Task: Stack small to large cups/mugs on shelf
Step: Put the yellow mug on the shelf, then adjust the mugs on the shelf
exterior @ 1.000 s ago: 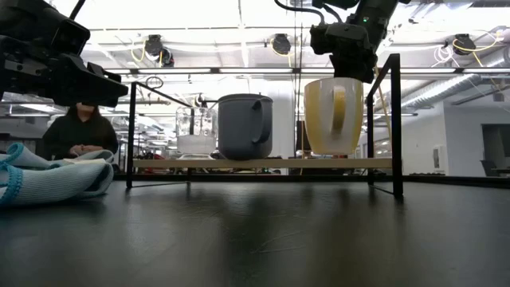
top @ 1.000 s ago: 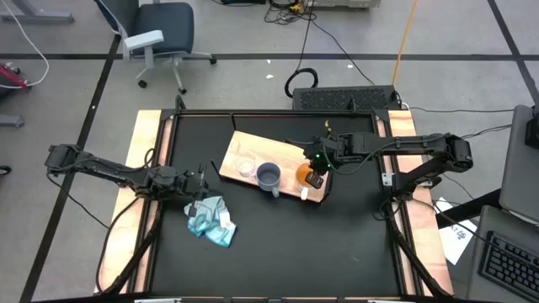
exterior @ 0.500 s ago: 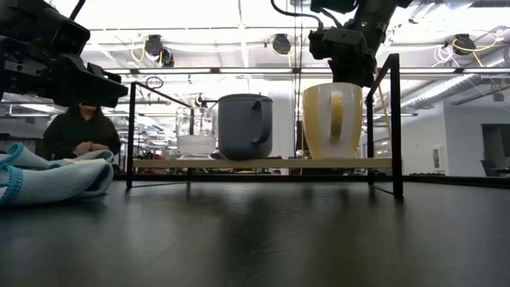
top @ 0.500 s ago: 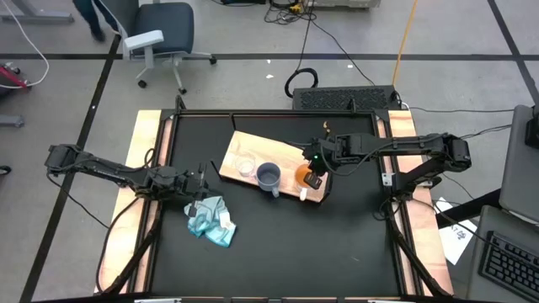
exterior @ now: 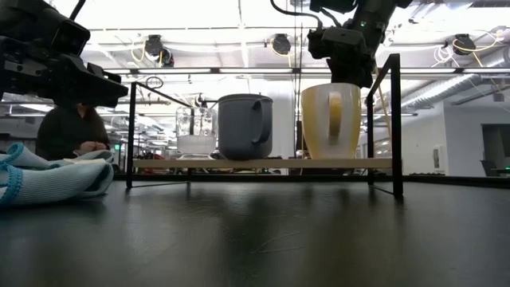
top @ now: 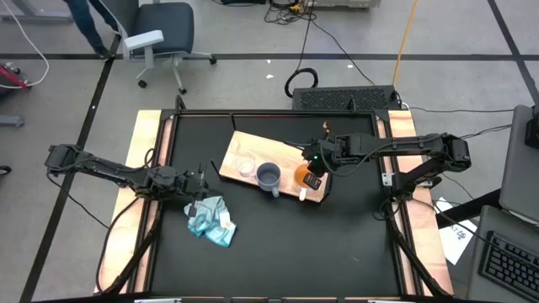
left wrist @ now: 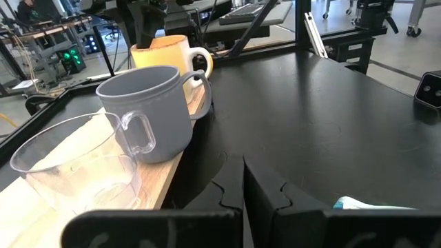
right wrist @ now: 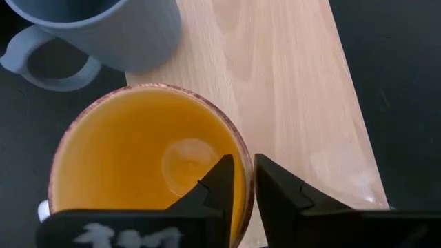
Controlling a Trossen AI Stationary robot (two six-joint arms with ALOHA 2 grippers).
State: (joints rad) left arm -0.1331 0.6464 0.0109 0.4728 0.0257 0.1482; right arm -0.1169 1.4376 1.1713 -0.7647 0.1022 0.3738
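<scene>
High view shows the light wooden shelf lying slantwise on the black tabletop, with three vessels in a row on it: the small clear glass cup at its left end, the grey-blue mug in the middle, and the orange mug toward its right end. From the low view all three stand upright on the board, apart from one another, the orange mug's white handle facing the near side. The right gripper hangs directly over the orange mug, its two fingers straddling the rim with a narrow gap, one inside and one outside; whether they pinch the wall I cannot tell. The left gripper waits low over the tabletop left of the shelf, fingers pressed together on nothing, just beside the crumpled light blue cloth. A person sits in the room beyond the table.
</scene>
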